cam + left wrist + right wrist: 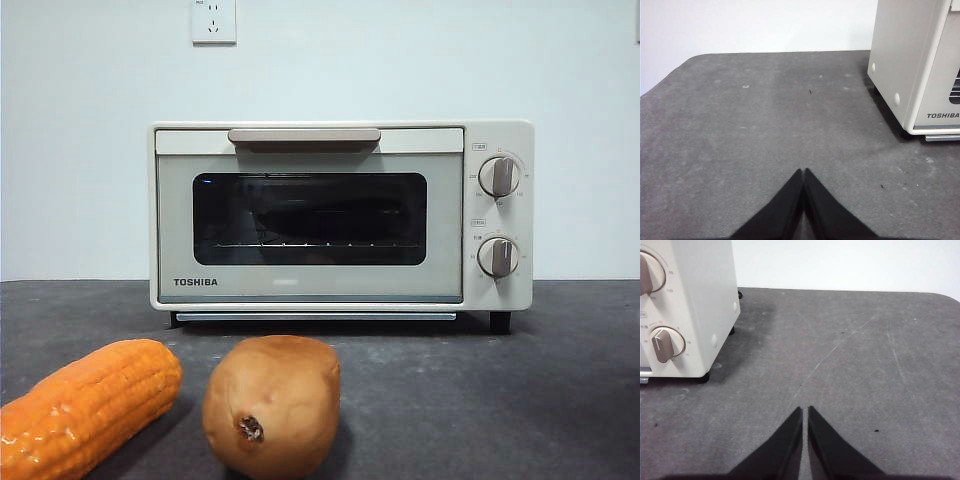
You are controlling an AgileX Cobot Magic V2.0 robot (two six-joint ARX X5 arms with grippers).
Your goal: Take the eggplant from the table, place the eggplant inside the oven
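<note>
- A plain white wall with a socket (213,20) stands behind a dark grey table (520,400).
- The oven (340,215) sits on the table near the wall, cream-white, with its door closed and the beige handle (304,135) across the top of the door.
- Two round knobs (498,176) sit one above the other on the oven's panel beside the door.
- Through the dark glass a long dark shape lies on the wire rack; this looks like the eggplant (325,218), though the tinted glass hides its colour.
- In front of the oven, near the camera, a tan-brown pear lies on the table.
- An orange corn cob (85,405) lies just beside the pear, apart from it, running off the lower corner of the front view.
- The left gripper (804,172) hangs over bare table beside one side of the oven, its two black jaws pressed together with nothing between them.
- The right gripper (805,411) hangs over bare table by the knob side of the oven, its jaws nearly together with only a thin slit and nothing held.
</note>
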